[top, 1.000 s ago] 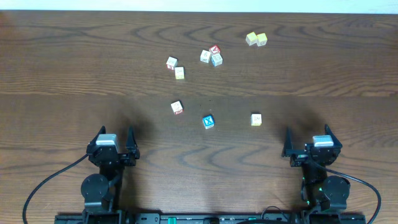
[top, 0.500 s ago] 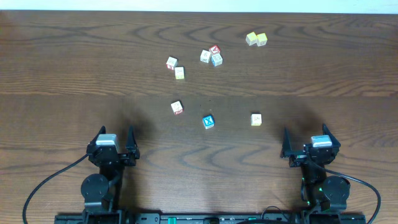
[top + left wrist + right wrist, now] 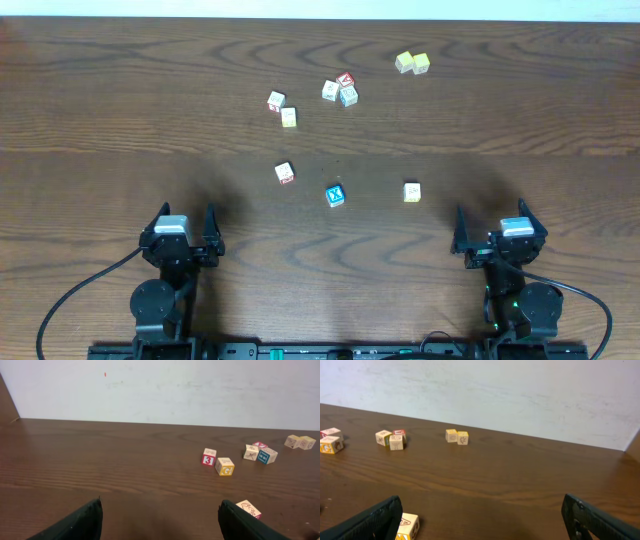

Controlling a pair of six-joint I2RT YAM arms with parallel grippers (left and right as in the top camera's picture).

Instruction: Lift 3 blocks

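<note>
the blue x block [image 3: 335, 195] lies mid-worktop [image 3: 100, 120], with the red-trimmed block [image 3: 285, 173] to its left and the yellow-trimmed block [image 3: 412, 192] to its right, all apart. farther off sit a three-cube cluster [image 3: 340, 90], a pale yellow pair [image 3: 412, 63] and a left pair [image 3: 282, 108]. nearer, the left hand [image 3: 185, 220] and right hand [image 3: 494, 222] gape wide, holding nothing.

You are running 2 matching black arms. The left gripper [image 3: 186, 216] carries a pale grey rectangular plate [image 3: 172, 224] just behind its fingers [image 3: 75, 522], which your wrist camera shows as 2 matte black wedges with slightly rough edges. The right gripper [image 3: 493, 224] wears the same grey plate [image 3: 518, 227] behind its own black fingers [image 3: 370, 521]. Further back from each pair of fingers sits a round black joint housing [image 3: 153, 298], and 1 thin black cable [image 3: 80, 290] curves away from behind the fingers on each arm.
</note>
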